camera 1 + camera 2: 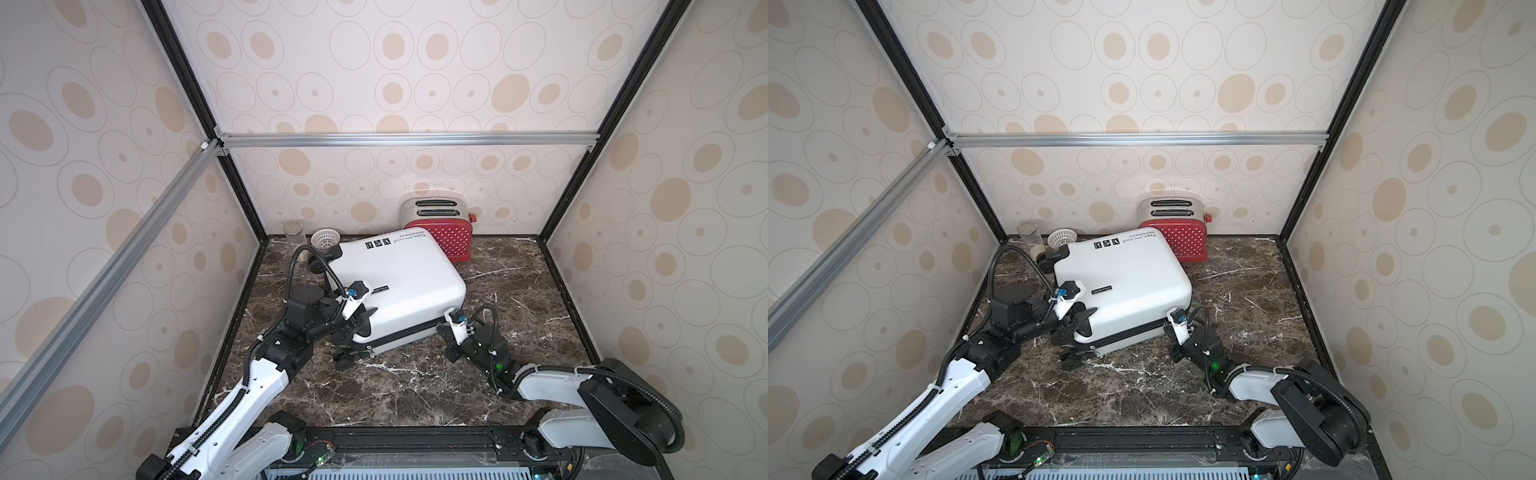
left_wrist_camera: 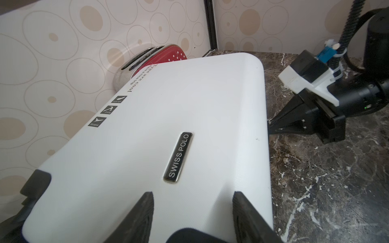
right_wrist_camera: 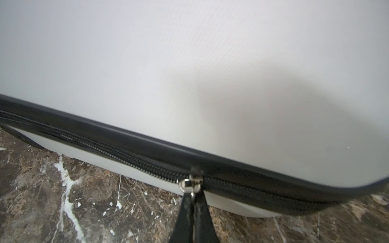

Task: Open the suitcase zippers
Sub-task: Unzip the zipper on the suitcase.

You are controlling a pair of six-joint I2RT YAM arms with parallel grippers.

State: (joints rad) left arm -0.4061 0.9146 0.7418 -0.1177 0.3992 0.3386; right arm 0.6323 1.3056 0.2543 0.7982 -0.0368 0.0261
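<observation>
The white suitcase [image 1: 399, 282] [image 1: 1125, 278] lies flat on the marble top, with its "SWISS POLO" badge [image 2: 178, 157] facing up. A black zipper band [image 1: 399, 338] [image 3: 126, 155] runs along its near side. My right gripper [image 3: 193, 196] [image 1: 441, 329] is at the case's near right corner, shut on the small metal zipper pull [image 3: 190, 185]. My left gripper [image 2: 192, 195] [image 1: 365, 321] stands open over the near left part of the lid. Both of its fingers hover above the white shell and nothing is between them. The right gripper [image 2: 273, 124] also shows in the left wrist view.
A red polka-dot toaster [image 1: 446, 239] stands right behind the suitcase at the back wall. A glass jar [image 1: 293, 235] and a white mesh basket [image 1: 325, 239] sit in the back left corner. Black suitcase wheels [image 1: 345, 361] jut out at the near left. Enclosure walls close in three sides.
</observation>
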